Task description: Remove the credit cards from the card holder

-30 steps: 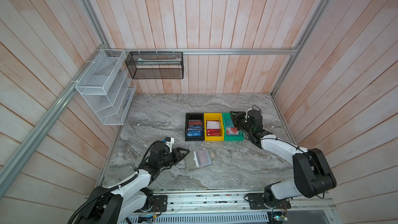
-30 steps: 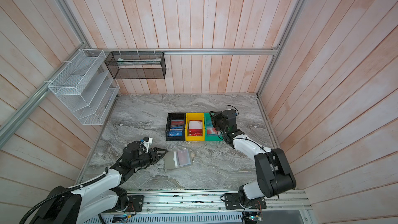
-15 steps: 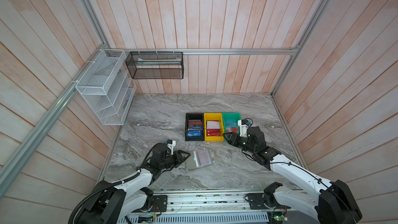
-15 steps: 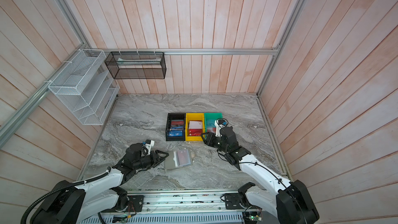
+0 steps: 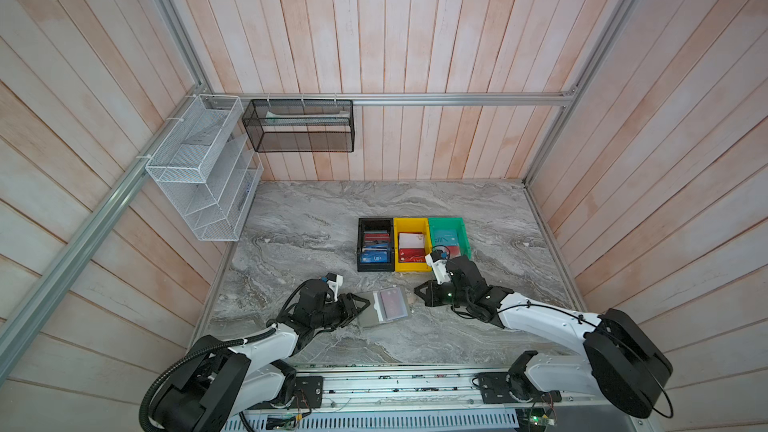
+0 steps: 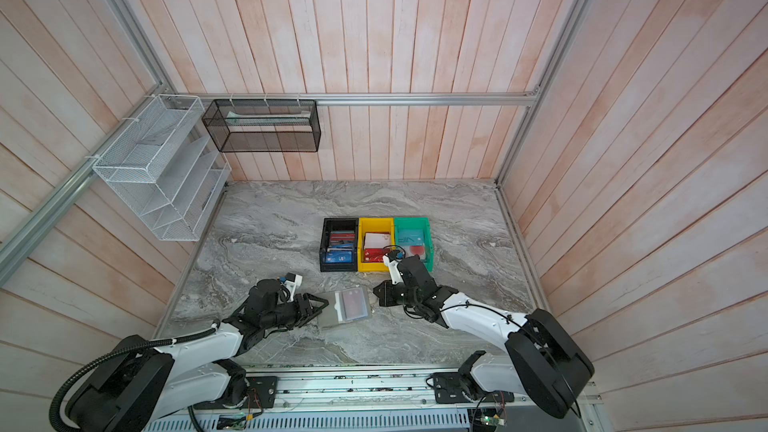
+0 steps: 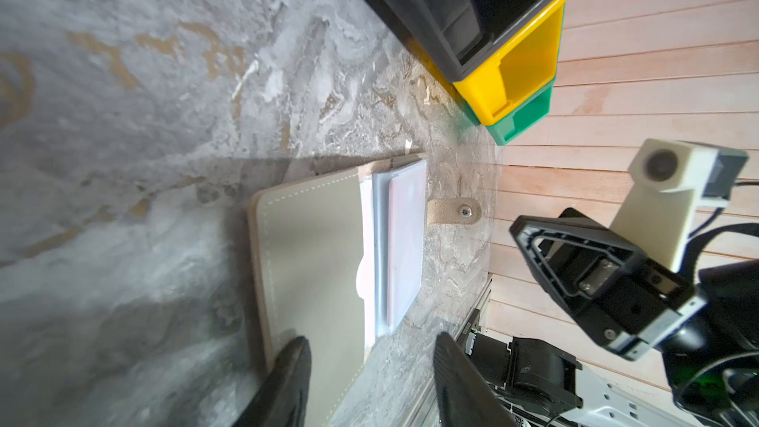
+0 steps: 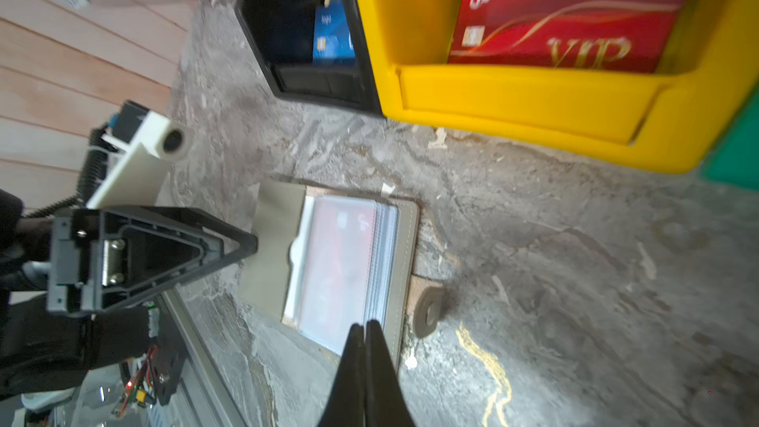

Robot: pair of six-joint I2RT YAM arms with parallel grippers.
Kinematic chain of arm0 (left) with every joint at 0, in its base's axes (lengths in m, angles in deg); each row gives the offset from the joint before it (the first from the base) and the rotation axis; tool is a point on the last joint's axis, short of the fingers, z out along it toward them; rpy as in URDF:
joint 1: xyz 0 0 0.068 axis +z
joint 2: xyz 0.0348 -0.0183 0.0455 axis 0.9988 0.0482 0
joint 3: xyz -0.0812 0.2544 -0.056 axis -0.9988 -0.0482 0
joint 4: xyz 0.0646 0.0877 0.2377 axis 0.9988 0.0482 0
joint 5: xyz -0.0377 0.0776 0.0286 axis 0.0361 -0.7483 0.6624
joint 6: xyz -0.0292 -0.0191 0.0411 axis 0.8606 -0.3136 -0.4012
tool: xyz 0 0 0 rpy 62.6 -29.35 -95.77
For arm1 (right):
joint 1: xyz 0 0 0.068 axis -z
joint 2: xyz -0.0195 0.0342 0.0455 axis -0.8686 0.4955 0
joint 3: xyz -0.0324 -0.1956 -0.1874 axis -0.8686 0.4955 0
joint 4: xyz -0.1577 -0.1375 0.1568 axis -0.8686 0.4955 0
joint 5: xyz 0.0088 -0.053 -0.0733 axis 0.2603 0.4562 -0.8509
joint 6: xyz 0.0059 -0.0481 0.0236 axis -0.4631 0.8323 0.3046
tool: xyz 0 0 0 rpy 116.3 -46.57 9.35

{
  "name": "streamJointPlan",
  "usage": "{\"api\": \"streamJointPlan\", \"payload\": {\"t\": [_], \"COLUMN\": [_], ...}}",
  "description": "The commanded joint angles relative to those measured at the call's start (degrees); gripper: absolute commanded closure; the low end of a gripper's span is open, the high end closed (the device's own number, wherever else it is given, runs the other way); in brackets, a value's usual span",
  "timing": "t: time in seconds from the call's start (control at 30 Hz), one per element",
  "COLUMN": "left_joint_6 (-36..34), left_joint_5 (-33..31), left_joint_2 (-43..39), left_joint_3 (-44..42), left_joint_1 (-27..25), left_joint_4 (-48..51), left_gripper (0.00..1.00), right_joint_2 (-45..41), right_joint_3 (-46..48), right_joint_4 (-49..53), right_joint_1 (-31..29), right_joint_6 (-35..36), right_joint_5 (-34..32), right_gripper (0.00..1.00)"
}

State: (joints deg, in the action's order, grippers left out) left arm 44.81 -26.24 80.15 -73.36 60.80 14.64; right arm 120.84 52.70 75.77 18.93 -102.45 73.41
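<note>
The grey card holder (image 5: 371,308) lies open on the marble table in both top views (image 6: 332,310). A reddish credit card (image 8: 341,256) shows through its translucent pocket (image 5: 392,303). My left gripper (image 5: 365,304) stands open at the holder's left edge. In the left wrist view (image 7: 369,338) one of its fingers (image 7: 293,363) lies over the grey flap's corner (image 7: 312,256) and the other is off the holder. My right gripper (image 5: 417,290) is shut and empty, just right of the holder. Its tips (image 8: 364,324) are over the pocket stack's edge.
A black bin (image 5: 375,245), a yellow bin (image 5: 411,263) and a green bin (image 5: 448,226) stand in a row behind the holder, each with cards in it. A teal VIP card (image 5: 445,238) lies in the green one. Wire racks (image 5: 199,168) hang on the left wall.
My right arm has swung from over the green bin down to the holder's right side, and its jaws have closed. My left gripper has stayed open at the holder's left edge.
</note>
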Motion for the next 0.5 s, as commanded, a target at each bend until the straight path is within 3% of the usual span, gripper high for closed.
{"api": "streamJointPlan", "payload": {"t": [0.0, 0.3, 0.47], "left_joint_6": [0.15, -0.42, -0.12], "left_joint_5": [-1.64, -2.03, -1.93], "left_joint_2": [1.23, 8.47, 9.91], "left_joint_3": [-0.84, 0.58, 0.53], "left_joint_1": [-0.24, -0.28, -0.28], "left_joint_4": [-0.42, -0.50, -1.51], "left_gripper": [0.49, 0.54, 0.58], "right_joint_2": [3.20, 10.49, 12.59], "right_joint_3": [-2.77, -5.83, -6.75], "right_joint_4": [-0.72, -1.23, -0.08], "right_joint_1": [-1.79, -3.63, -3.63], "right_joint_6": [2.45, 4.61, 5.44], "right_joint_5": [1.75, 4.08, 1.74], "right_gripper": [1.00, 1.00, 1.00]}}
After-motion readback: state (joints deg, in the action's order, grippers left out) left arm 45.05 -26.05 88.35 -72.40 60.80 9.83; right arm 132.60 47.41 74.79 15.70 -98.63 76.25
